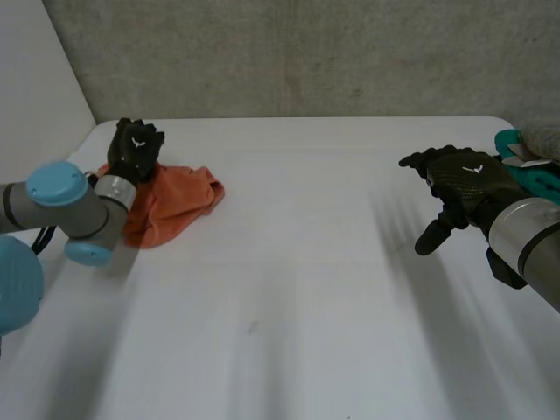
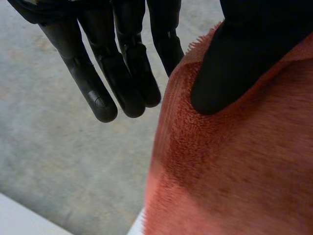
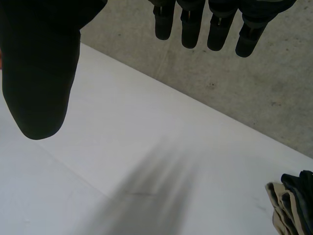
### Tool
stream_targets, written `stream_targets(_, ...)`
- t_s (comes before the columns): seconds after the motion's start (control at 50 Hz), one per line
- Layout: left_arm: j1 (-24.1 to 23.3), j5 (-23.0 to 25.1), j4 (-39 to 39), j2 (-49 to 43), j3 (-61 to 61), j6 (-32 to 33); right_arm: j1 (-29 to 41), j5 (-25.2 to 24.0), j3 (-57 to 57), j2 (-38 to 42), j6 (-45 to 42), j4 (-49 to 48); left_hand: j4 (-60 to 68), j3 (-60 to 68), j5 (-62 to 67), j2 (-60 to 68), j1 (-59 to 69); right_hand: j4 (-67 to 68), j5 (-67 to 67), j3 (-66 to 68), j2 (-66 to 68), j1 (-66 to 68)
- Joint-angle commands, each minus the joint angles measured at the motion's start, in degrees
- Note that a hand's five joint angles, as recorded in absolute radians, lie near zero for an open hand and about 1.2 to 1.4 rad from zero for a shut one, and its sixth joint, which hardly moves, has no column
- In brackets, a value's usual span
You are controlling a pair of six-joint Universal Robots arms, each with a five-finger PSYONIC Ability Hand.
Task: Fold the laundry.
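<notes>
An orange towel [image 1: 175, 206] lies crumpled at the table's far left. My left hand [image 1: 136, 147] is raised over the towel's left end, and the cloth reaches up to it. In the left wrist view the thumb [image 2: 234, 58] presses onto the orange towel [image 2: 230, 176] near its edge, pinching it, while the fingers [image 2: 122, 73] hang beside the cloth. My right hand [image 1: 459, 184] hovers above the table at the far right, open and holding nothing; its thumb [image 3: 41, 73] and straight fingers [image 3: 195, 24] stand well apart.
A pile of clothes with teal and grey cloth [image 1: 542, 140] in it sits at the table's right edge. Dark and beige clothes [image 3: 291, 205] lie past my right hand. The white table [image 1: 306, 289] ends at a concrete wall [image 1: 306, 52].
</notes>
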Motion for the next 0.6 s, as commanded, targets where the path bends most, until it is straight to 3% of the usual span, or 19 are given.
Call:
stream_targets(0.02, -0.82, -6.59, 2.40, 7.88, -1.01, -0.27, -0.65, 0.13, -0.44, 0.05, -0.36, 0.19, 13.38, 13.79, 14.93, 13.44, 13.85, -1.66, -2.71, -1.64, -1.81, -2.40)
stream_targets(0.18, -4.94, -7.39, 2.84, 30.11, -10.06, -10.54, -1.27, 0.13, -1.14, -2.14, -0.27, 0.19, 13.38, 13.79, 14.93, 13.44, 13.85, -1.66, -2.71, -1.64, -1.81, -2.40)
stream_targets(0.32, -13.63, -8.96, 0.38, 48.74, -17.70, -21.88, -3.81, -0.13, -2.45, -5.30, 0.34, 1.15, 13.38, 13.79, 14.93, 13.44, 13.85, -1.66, -2.71, -1.64, -1.81, -2.40)
stream_targets(0.46, -23.56, -12.47, 0.29, 52.72, -21.13, -25.67, -6.54, -0.13, -4.04, -6.89, 2.80, 3.43, 13.38, 13.79, 14.93, 13.44, 13.85, -1.66, -2.71, -1.64, -1.81, -2.40)
stream_targets(0.6, -31.22, -18.10, -0.41, 42.12, -24.56, -24.53, -7.42, -0.66, -5.44, -5.14, 3.51, 5.10, 13.38, 13.79, 14.93, 13.44, 13.85, -1.66, -2.71, -1.64, -1.81, -2.40)
